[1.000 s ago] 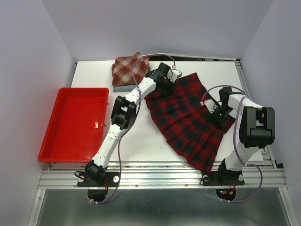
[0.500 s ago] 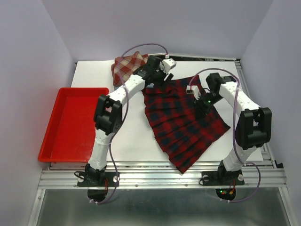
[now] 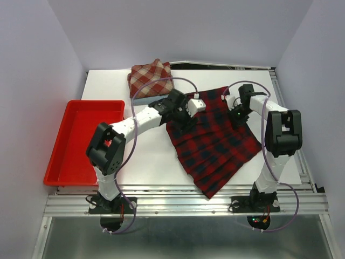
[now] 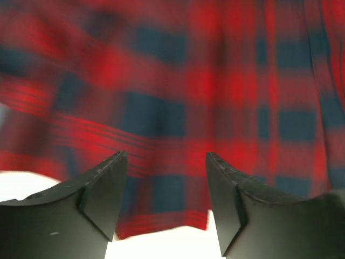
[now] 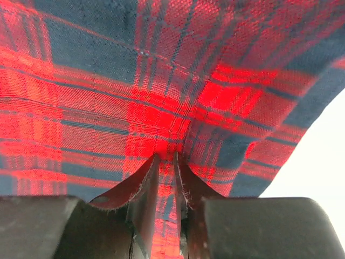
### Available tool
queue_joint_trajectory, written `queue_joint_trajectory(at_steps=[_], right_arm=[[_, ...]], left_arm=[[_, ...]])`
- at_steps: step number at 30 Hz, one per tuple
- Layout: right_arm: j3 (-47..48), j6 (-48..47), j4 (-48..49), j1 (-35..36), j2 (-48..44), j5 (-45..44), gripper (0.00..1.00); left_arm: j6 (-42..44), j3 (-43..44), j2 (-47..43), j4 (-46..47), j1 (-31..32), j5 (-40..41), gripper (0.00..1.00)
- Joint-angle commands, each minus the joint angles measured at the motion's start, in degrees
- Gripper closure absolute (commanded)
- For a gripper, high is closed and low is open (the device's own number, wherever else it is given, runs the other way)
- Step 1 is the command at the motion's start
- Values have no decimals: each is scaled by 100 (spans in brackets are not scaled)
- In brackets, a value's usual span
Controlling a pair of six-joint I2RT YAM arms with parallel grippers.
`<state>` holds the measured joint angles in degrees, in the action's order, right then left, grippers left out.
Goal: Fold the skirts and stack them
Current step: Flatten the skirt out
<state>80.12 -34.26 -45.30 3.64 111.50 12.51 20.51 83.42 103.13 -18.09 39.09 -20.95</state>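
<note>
On the table [image 3: 145,156], right of centre, we have the red and navy plaid skirt [image 3: 215,145] spread mostly flat, one corner reaching toward the near edge and the far corner up by the right arm. Right gripper [image 3: 237,115] is down on that far part. Its wrist view shows the right gripper [image 5: 165,162] nearly closed, with a raised fold of plaid skirt [image 5: 108,81] pinched between the jaws, so we read it as gripping cloth. Left gripper [image 3: 183,118] sits over the skirt's left edge. From its wrist, the left gripper [image 4: 164,162] has its fingers [image 4: 102,189] spread apart with nothing between them, blurred plaid skirt [image 4: 215,81] just beyond, and white table showing under the tips. Check skirt [image 3: 150,76] is folded at the far left of the table, stacked on the light blue skirt [image 3: 141,100], of which we only see a thin strip. Red tray [image 3: 81,141] sits on the table's left side, close to the folded stack.
</note>
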Motion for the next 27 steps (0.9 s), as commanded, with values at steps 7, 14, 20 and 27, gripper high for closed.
queue_joint_trajectory(at_steps=[7,14,20,27], right_arm=[[-1514,-142,-690,312,-663,547,80],[-685,410,-1438,472,-1139,1913,78],[100,1403,-709,181,-1368,1562,66],[-136,1905,-94,-828,-1509,1245,68]], left_arm=[[-39,-581,478,-28,362,-130,34],[102,-466,656,-73,275,240,35],[5,-642,42,164,248,135,30],[-723,-853,-926,1139,335,249,25]])
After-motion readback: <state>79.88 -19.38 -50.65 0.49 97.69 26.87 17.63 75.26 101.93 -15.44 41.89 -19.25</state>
